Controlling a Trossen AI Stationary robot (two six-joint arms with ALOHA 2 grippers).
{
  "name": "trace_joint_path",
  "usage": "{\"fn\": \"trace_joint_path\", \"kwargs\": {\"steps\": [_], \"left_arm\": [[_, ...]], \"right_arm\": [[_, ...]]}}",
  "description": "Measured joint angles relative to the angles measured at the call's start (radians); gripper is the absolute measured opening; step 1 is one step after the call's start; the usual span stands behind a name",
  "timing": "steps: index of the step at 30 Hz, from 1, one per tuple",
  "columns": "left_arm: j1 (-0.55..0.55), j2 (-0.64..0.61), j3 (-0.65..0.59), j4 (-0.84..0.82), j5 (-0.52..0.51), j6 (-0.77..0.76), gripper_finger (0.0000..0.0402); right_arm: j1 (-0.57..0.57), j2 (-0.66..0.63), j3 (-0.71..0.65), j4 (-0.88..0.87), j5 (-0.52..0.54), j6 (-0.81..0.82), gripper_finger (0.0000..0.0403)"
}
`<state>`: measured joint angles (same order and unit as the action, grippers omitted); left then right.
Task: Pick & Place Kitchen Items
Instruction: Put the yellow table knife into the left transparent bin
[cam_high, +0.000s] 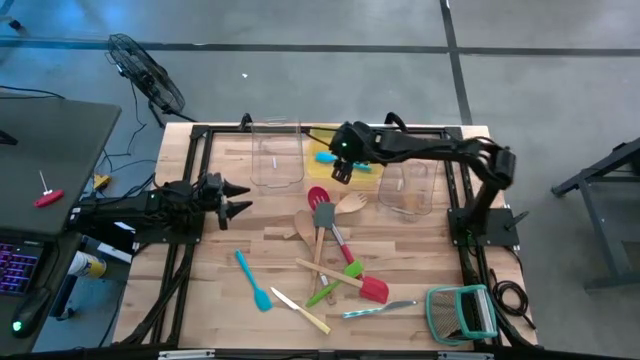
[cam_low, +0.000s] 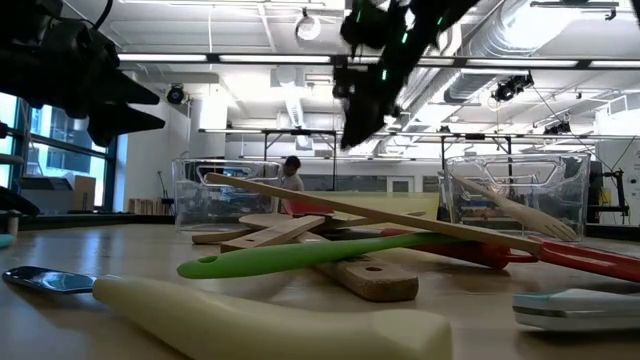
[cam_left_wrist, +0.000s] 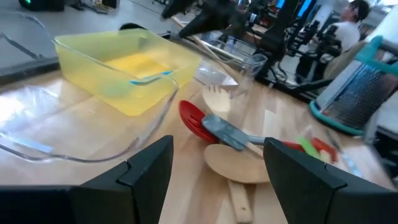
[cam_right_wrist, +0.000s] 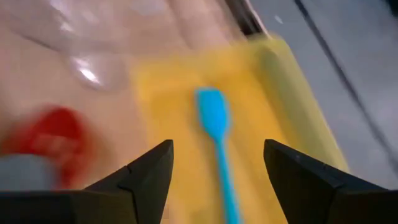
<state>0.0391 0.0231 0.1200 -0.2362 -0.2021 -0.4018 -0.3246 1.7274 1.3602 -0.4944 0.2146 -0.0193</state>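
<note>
Jaws of the left gripper (cam_high: 238, 199) stand spread and empty above the table (cam_high: 230, 300), aimed at the heap of utensils ahead: a red spoon (cam_left_wrist: 191, 116), a grey spatula (cam_left_wrist: 225, 131) and a wooden spoon (cam_left_wrist: 235, 163). Beyond them sits the yellow bin (cam_high: 366, 176). Over that bin the right gripper (cam_high: 341, 172) hangs with its jaws spread too, holding nothing; directly under them a blue spatula (cam_right_wrist: 217, 138) lies in the bin. Nearer the table's front lie another blue spatula (cam_high: 252, 279) and a green spatula (cam_low: 300, 257). No readable writing shows anywhere.
</note>
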Motion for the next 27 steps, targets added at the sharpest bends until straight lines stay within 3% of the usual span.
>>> {"fn": "trace_joint_path", "kwargs": {"steps": [3,7,13,17,22,27], "left_arm": [[0.0,0.0,0.0,0.008,0.054,-0.003,0.0246],[0.0,0.001,0.0,0.084,0.193,0.003,0.0246],[-0.004,0.041,0.037,0.243,0.368,0.037,0.0246],[-0.051,0.123,0.115,0.241,0.368,0.075,0.0245],[-0.156,0.324,0.293,0.217,0.327,0.149,0.0245],[-0.288,0.599,0.541,-0.045,0.21,0.221,0.0245]], "right_arm": [[0.051,-0.074,0.0,0.012,-0.129,0.07,0.0242],[0.138,-0.139,0.0,0.019,-0.384,0.162,0.0242],[0.322,-0.145,0.0,0.029,-0.728,0.212,0.0243],[0.464,-0.132,0.0,0.065,-0.726,0.211,0.0243],[0.626,-0.131,0.0,0.138,-0.6,0.211,0.0243],[0.753,-0.137,0.0,0.212,-0.47,0.207,0.0243]]}}
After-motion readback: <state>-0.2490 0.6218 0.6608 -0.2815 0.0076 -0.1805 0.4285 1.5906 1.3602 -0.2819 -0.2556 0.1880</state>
